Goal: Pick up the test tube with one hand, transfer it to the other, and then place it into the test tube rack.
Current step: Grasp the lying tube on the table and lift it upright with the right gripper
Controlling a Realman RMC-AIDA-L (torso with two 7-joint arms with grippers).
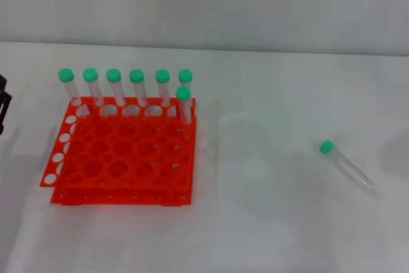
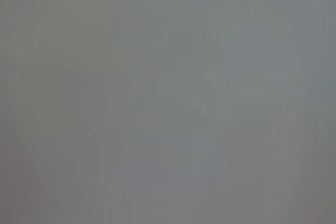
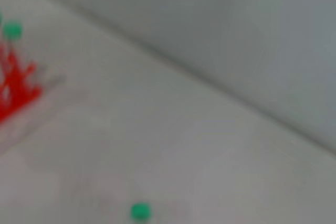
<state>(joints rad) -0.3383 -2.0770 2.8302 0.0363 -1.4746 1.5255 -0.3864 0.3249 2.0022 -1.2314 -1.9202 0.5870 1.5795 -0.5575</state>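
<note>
A clear test tube [image 1: 346,164] with a green cap lies flat on the white table at the right, cap toward the rack. Its green cap also shows in the right wrist view [image 3: 139,212]. The orange-red test tube rack [image 1: 121,155] stands at the left, with several green-capped tubes [image 1: 137,87] upright along its back row and one at its right side. A black part of my left arm [image 1: 3,103] shows at the far left edge, well left of the rack. My right gripper is out of view. The left wrist view shows only a blank grey surface.
The white table [image 1: 268,222] runs back to a pale wall [image 1: 255,4]. A corner of the rack [image 3: 13,87] shows in the right wrist view. Bare tabletop lies between the rack and the lying tube.
</note>
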